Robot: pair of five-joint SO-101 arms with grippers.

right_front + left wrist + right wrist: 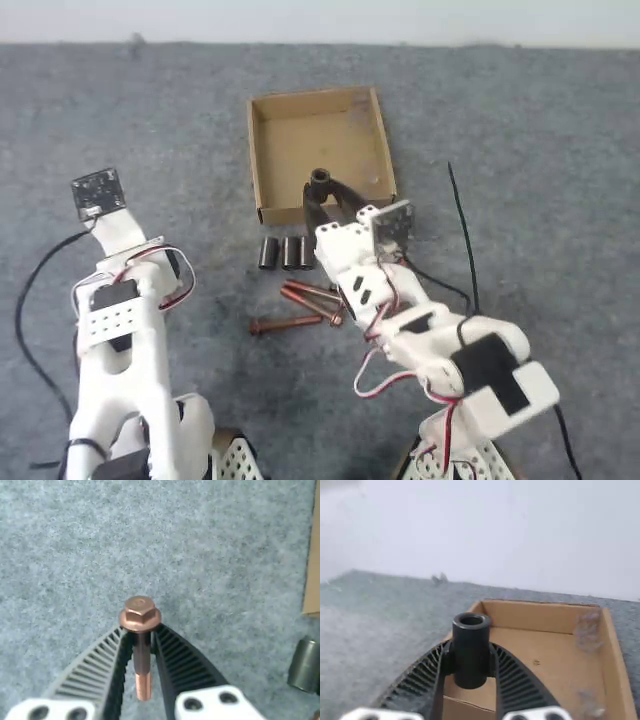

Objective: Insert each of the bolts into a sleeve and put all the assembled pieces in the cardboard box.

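My left gripper (142, 632) is shut on a copper bolt (140, 617) with its hex head pointing away from the wrist, held over the grey carpet. My right gripper (322, 190) is shut on a black sleeve (320, 179), held upright at the cardboard box's (262, 160) near wall. In the right wrist view the sleeve (470, 650) has its open end up between the jaws (470, 662), with the box (540, 616) behind it. Three more black sleeves (288, 252) lie side by side in front of the box. Copper bolts (308, 293) lie on the carpet just nearer.
The left arm (120, 310) stands at the left of the table, the right arm (440, 350) at the lower right with a black cable (465, 240) trailing beside it. One sleeve (306, 665) and the box's edge (313, 570) show in the left wrist view.
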